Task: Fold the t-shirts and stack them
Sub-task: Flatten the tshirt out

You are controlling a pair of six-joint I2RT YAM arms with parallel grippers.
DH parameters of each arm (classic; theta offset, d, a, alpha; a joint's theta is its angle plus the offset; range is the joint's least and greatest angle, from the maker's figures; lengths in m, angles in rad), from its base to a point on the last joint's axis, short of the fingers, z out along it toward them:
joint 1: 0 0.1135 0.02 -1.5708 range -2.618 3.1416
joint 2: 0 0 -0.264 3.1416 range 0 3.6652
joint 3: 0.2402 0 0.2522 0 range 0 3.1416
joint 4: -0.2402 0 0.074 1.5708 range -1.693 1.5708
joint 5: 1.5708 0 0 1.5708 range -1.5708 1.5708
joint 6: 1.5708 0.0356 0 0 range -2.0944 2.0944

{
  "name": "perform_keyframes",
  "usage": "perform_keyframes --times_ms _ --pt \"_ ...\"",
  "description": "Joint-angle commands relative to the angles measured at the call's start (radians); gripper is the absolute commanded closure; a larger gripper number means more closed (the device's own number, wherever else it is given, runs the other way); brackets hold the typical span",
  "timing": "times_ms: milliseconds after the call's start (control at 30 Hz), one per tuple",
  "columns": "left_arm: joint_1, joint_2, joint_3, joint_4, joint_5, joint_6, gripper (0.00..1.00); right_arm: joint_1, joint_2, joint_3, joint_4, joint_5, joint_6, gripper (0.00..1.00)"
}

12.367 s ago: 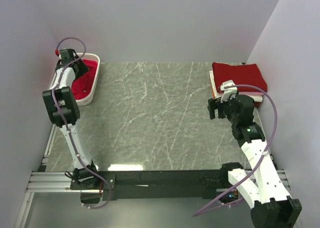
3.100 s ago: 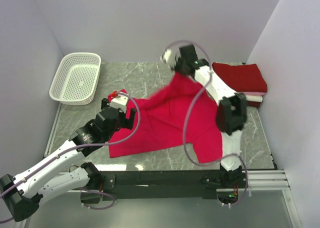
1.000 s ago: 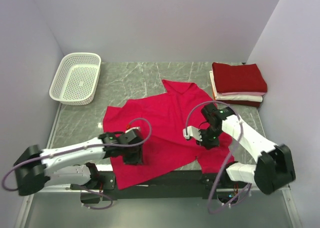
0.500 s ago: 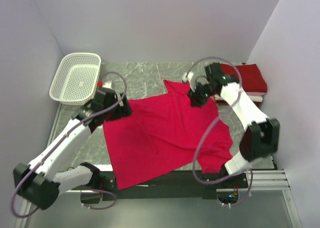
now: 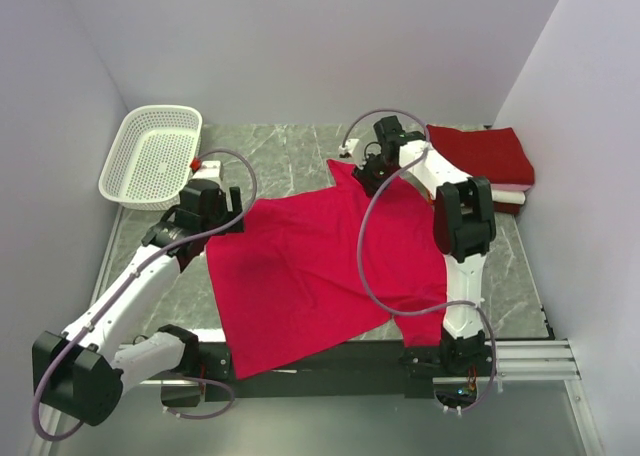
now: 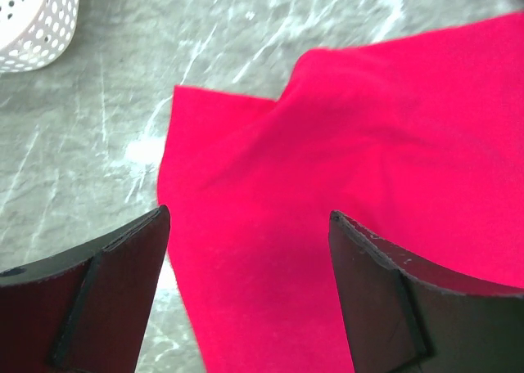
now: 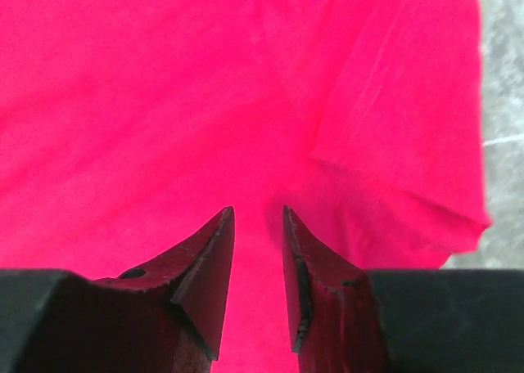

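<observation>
My left tool (image 6: 247,217) gapes wide, empty; my right tool (image 7: 257,211) is narrowly parted, holding nothing. I'd pinch both far corners of the bright pinkish-red cloth t-shirt (image 5: 320,266) evenly, taut.

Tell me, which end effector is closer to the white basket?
Left. The left end effector is near the basket, over a corner of the red shirt; the right end effector is across the table at its far edge.
</observation>
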Motion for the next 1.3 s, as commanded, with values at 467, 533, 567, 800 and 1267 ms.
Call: perform_keyframes --times_ms 467,533,567,800,1267 --pt "0.000 0.012 -0.001 0.058 -0.010 0.048 0.17 0.050 0.180 0.255 -0.012 0.143 0.013 0.57" --pt "0.000 0.013 0.001 0.056 -0.005 0.049 0.17 0.052 0.182 0.254 -0.015 0.155 0.012 0.56" --pt "0.000 0.013 -0.001 0.056 -0.002 0.049 0.17 0.055 0.188 0.254 -0.016 0.158 0.012 0.55" --pt "0.000 0.019 0.001 0.060 0.016 0.048 0.18 0.056 0.209 0.266 -0.021 0.172 0.013 0.55" --pt "0.000 0.025 0.002 0.058 0.016 0.046 0.18 0.064 0.246 0.298 -0.059 0.203 -0.036 0.57"
